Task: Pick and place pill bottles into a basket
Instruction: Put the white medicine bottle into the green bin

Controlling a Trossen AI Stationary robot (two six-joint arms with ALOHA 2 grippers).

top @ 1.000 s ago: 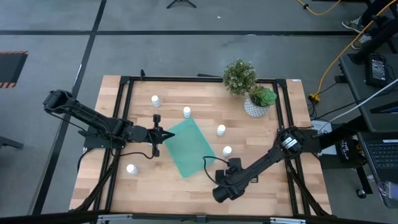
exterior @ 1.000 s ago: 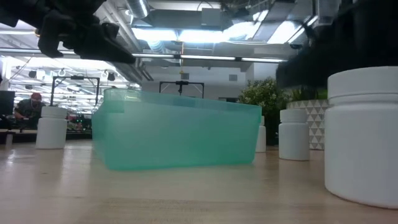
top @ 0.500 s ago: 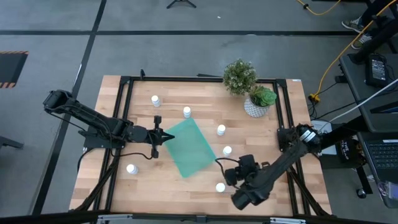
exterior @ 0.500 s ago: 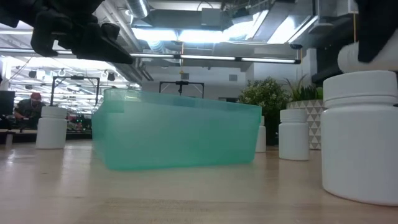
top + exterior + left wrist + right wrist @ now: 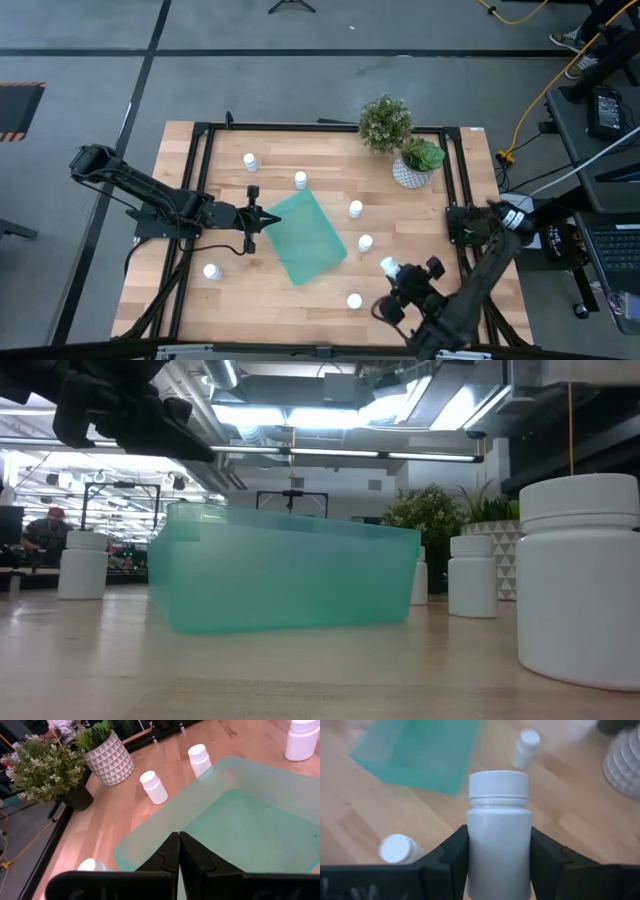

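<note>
My right gripper is above the table's near right part, shut on a white pill bottle. My left gripper is shut and hovers over the left corner of the teal basket; its fingertips are over the basket's rim. I cannot tell whether they touch it. Several more white bottles stand on their bases around the basket: two at the far left, two to its right, and one each at the near left and near the front edge. My right gripper pinches the bottle's body below the cap between its two fingers, one on each side. The cap end sticks out beyond the fingertips. The bottle is lifted clear of the table.
A white patterned plant pot and a dark pot with a bushy plant stand at the far right. In the low view one bottle stands close on the right and the basket sits mid-table. Black frame rails run along both table sides.
My right gripper has gone up and toward the table's right edge with the bottle in its hold. This has uncovered the bottle standing near the front edge. It has left the low view. My left gripper has kept still.
</note>
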